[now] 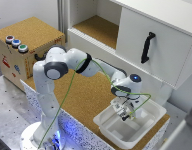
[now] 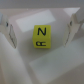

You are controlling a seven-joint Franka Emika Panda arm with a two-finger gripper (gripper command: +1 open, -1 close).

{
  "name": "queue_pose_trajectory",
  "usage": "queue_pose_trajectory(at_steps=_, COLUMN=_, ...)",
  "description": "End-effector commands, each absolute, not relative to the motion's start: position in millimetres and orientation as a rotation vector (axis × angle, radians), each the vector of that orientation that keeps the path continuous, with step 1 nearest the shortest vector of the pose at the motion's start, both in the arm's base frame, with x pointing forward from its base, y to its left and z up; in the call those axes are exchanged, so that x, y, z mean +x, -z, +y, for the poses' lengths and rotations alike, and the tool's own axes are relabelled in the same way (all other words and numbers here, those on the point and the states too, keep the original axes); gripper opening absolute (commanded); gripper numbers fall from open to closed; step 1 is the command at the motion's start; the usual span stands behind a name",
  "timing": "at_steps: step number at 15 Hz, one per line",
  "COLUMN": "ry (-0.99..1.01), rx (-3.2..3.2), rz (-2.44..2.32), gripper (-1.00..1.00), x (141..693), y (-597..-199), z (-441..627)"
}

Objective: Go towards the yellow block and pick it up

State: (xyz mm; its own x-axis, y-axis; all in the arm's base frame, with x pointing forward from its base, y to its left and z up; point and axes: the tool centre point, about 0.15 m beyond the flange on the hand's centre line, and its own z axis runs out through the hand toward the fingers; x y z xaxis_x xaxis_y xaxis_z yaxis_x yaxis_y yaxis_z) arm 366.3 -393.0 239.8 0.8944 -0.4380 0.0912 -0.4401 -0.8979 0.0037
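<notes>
While the gripper [image 2: 42, 29] hung over the white tray [image 1: 151, 116], its jaws stood apart, and the yellow block [image 2: 41, 37] (black letters on its faces) lay on the tray floor between them, touching neither

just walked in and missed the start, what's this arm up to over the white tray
A single Panda arm is reaching down into the white tray at the end of the cork-topped table. Its hand hangs over a yellow block with black letters lying on the tray floor. In the wrist view the two fingers stand open on either side of the block, not touching it, so nothing is gripped yet.
</notes>
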Motion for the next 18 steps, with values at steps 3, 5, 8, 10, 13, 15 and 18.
queue_pose_trajectory(at_steps=3, ry=-0.133, rx=2.967, rz=-0.744, gripper=-1.0, x=396, y=-209, z=-398)
queue_pose_trajectory(at_steps=5, ry=-0.143, rx=2.977, rz=-0.746, gripper=-1.0, x=396, y=-211, z=-400)
queue_pose_trajectory(at_steps=8, ry=-0.148, rx=2.976, rz=-0.753, gripper=-1.0, x=395, y=-210, z=-400)
queue_pose_trajectory(at_steps=10, ry=-0.134, rx=2.982, rz=-0.76, gripper=-1.0, x=394, y=-209, z=-404)
queue_pose_trajectory(at_steps=13, ry=-0.098, rx=2.975, rz=-0.741, gripper=-1.0, x=390, y=-207, z=-407)
queue_pose_trajectory(at_steps=15, ry=-0.096, rx=2.987, rz=-0.736, gripper=-1.0, x=384, y=-214, z=-408)
queue_pose_trajectory(at_steps=18, ry=-0.073, rx=3.032, rz=-0.676, gripper=-1.0, x=363, y=-236, z=-403)
